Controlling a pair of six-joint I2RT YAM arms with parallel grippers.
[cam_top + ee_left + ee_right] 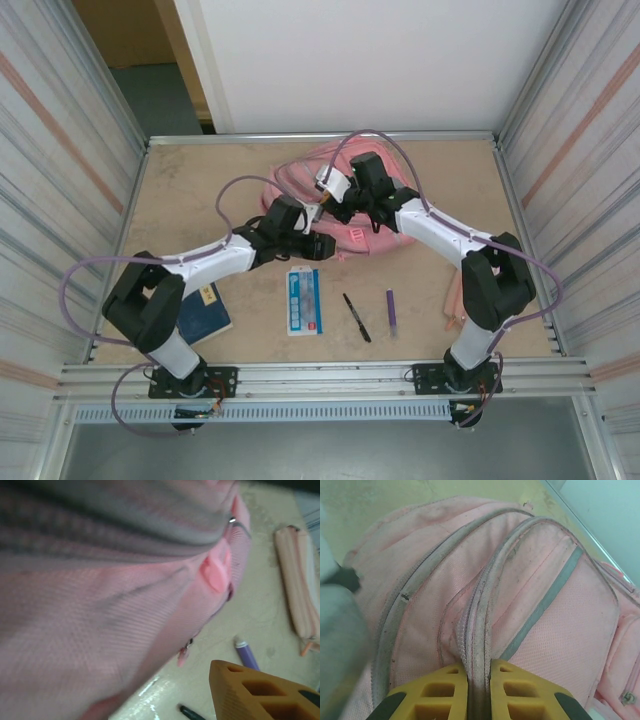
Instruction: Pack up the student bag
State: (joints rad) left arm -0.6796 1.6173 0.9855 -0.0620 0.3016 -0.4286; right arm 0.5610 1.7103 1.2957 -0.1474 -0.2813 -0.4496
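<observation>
At the lower left of the overhead frame I see a dark blue book [207, 312] flat on the wooden desk [200, 190]. My left pincer [318, 246] is at the near edge of the pink fabric student bag [300, 180], which lies at the upper centre of the desk. The wrist view shows just one orange finger [250, 690], so I cannot tell its grip. Below the bag lie a white-and-blue printed card [303, 300], its print too small to read, then a black pen [357, 317] and a purple marker [391, 311]. My right pincer [479, 669] is clenched on the bag's grey zipper ridge [480, 630]. A peach pencil case [297, 595] lies at the right.
</observation>
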